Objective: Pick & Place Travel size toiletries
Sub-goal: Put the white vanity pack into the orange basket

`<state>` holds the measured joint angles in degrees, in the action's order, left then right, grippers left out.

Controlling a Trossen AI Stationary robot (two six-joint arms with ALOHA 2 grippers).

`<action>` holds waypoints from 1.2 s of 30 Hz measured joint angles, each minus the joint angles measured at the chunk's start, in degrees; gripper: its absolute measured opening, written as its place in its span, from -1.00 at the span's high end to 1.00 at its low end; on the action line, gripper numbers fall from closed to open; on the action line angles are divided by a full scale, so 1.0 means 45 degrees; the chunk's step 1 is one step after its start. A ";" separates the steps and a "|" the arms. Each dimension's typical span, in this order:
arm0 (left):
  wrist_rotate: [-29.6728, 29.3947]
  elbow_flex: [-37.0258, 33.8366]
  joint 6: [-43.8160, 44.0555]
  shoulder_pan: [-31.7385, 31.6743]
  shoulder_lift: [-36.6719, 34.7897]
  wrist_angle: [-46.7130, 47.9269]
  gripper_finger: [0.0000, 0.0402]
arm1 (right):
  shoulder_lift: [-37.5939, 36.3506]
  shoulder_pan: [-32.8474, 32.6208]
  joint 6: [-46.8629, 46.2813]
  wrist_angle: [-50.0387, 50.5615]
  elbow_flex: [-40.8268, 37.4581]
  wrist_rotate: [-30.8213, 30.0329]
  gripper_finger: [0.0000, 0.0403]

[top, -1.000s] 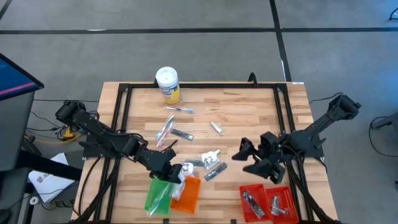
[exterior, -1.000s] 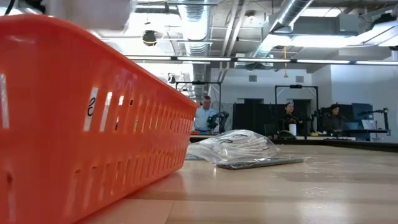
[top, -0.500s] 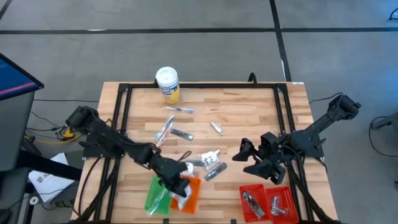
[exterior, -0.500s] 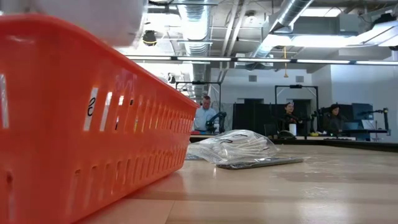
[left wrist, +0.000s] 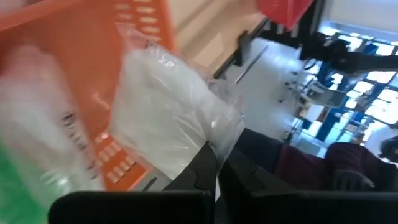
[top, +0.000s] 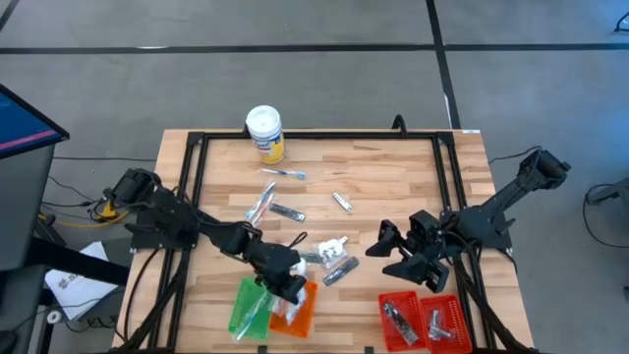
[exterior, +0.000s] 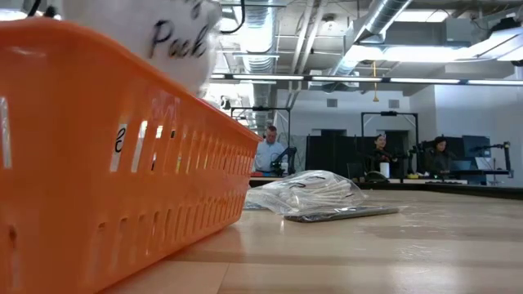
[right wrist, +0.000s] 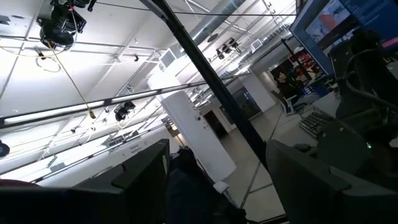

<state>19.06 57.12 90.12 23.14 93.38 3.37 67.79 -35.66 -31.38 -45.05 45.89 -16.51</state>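
My left gripper (top: 286,289) is over the orange tray (top: 303,313) and shut on a white crinkly packet (left wrist: 165,118). The low view shows that packet (exterior: 167,37) with dark print at the tray's rim (exterior: 122,49). A second white packet (left wrist: 43,118) lies in the tray. More toiletries lie flat on the wood: clear-wrapped sticks (top: 260,206), dark tubes (top: 288,212) (top: 340,270), a silvery piece (top: 341,202) and a white packet (top: 333,248). My right gripper (top: 381,246) hangs open above the table's right part, fingers (right wrist: 140,180) tipped up, with nothing between them. My left gripper pinches the packet's clear wrapper by one edge (left wrist: 219,142) between its two fingers. The fingers slant down toward the table's near edge. The packet reaches out ahead of the fingers over the orange tray; I cannot tell whether it touches the tray.
A green tray (top: 247,309) sits against the orange one's left side. A red tray (top: 425,320) holding silvery pieces stands at the near right. A white-lidded tub with a yellow label (top: 265,133) stands at the far edge. People sit in the room beyond the table (exterior: 270,151).
My left gripper has carried the packet toward the table's near edge and down over the orange tray, rolling a little as it went. In the low view the packet has sunk to the tray's rim, and its dark print now shows.
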 joint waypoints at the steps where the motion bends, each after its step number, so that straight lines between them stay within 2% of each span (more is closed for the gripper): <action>1: 0.0090 0.0000 0.0045 -0.0001 0.0000 0.0221 1.00 | 0.0000 0.0000 -0.0050 0.0012 0.0000 0.0000 -0.29; 12: 0.0397 0.0000 -0.0108 -0.0074 0.0000 0.2762 1.00 | 0.0000 0.0000 -0.0142 0.0008 0.0000 -0.0001 -0.29; 36: 0.0518 0.0000 -0.0309 -0.0808 0.0000 0.3250 0.93 | 0.0005 0.0301 -0.0140 0.0112 0.0000 -0.0005 -0.29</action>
<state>21.39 57.12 88.73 19.51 93.38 18.00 67.81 -34.30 -32.01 -44.55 45.89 -16.53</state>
